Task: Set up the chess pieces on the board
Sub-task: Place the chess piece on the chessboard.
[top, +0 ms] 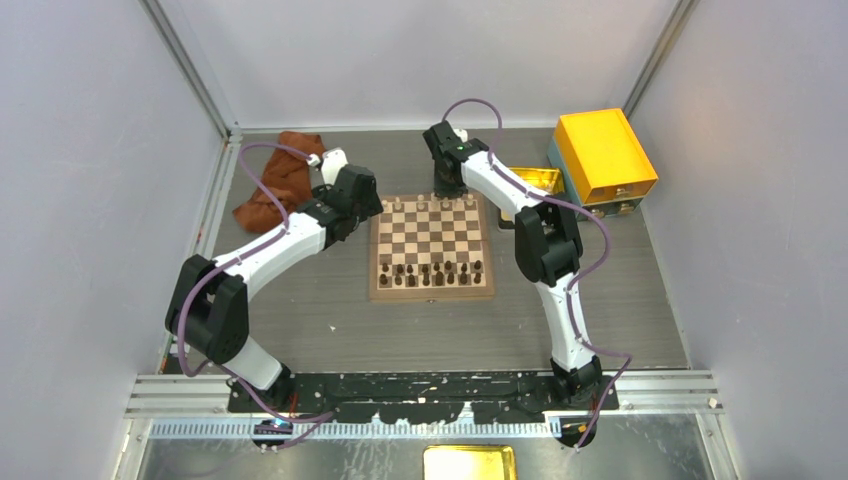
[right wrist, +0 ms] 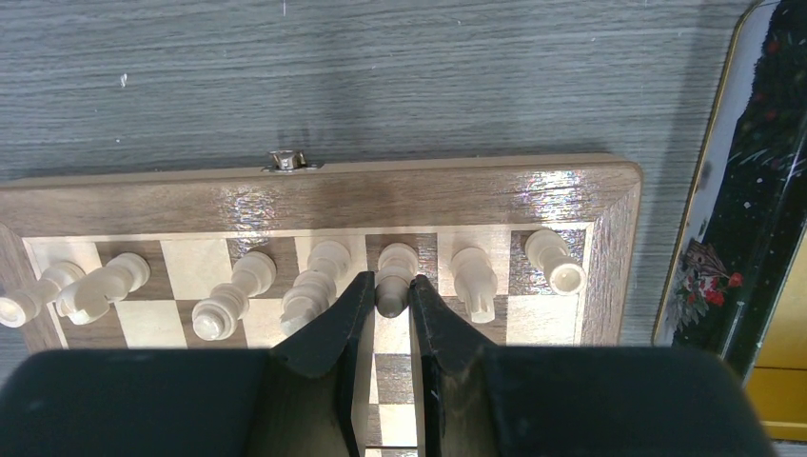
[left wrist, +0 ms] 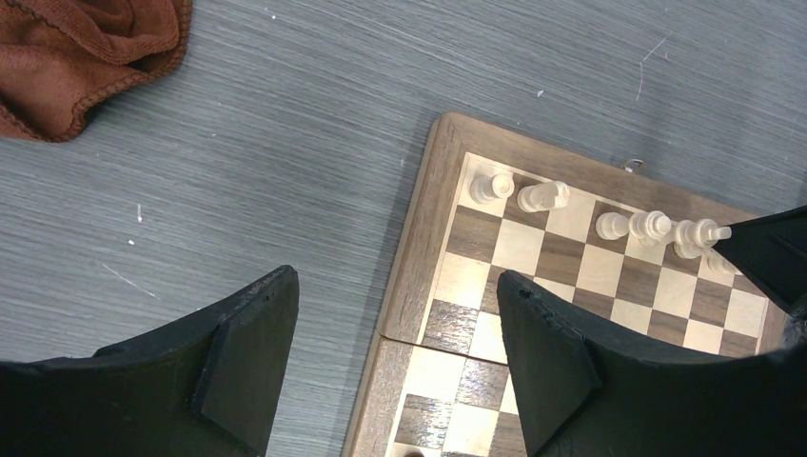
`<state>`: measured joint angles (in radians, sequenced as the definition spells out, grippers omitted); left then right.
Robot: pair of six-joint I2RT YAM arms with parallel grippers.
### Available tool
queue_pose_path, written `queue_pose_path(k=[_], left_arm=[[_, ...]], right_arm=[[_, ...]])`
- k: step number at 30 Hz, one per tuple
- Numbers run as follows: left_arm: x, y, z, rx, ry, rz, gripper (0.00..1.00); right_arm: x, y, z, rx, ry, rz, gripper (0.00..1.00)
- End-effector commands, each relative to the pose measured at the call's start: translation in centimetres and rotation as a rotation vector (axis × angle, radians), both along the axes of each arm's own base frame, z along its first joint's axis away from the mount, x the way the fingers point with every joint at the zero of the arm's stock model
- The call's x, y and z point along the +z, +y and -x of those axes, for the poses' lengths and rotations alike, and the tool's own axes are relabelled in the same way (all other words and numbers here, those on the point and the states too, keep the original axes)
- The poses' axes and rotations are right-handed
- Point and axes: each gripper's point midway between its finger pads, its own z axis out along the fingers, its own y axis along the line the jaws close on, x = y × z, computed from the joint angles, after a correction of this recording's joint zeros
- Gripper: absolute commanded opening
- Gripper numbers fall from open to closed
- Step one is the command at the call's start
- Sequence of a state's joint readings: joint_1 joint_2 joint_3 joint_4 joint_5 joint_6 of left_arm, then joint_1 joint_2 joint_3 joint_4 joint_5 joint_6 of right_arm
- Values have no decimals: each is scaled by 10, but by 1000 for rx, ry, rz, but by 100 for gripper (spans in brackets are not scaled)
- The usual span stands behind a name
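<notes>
— Seven chess pieces (right wrist: 233,295) are shown: where?
— Along the far row of the board (right wrist: 428,190), which lies mid-tabletop (top: 320,320); dark chessmen (top: 430,272) occupy its near rows.
— And the jaws?
— Right jaws: narrow, gripping one cream piece (right wrist: 396,271) that stands in that far row. Left jaws: wide, holding nothing, above the board's left edge near its far corner. A brown cloth (left wrist: 76,57) lies further left; a yellow box (top: 605,155) sits far right.

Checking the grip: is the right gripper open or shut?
Shut: the right gripper pinches a cream chess piece on the board.
</notes>
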<state>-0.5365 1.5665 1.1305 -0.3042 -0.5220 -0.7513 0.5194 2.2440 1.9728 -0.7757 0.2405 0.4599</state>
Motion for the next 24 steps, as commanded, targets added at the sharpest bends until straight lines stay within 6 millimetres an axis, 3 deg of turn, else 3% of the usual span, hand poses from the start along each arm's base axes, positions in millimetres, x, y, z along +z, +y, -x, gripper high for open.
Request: queue_pose_path(k=[1,12,24], left_arm=[[16,-2,-8,13,-62,17,77],[14,-2,-9,14,-58,14,77],[15,-3,-9,13,-60,18,77]], right_arm=[[3,3,-7,-13,-24,-25,1],[1,3,-6,-10,-19,-21,23],[4,2,-5,-9,-24,-24,29]])
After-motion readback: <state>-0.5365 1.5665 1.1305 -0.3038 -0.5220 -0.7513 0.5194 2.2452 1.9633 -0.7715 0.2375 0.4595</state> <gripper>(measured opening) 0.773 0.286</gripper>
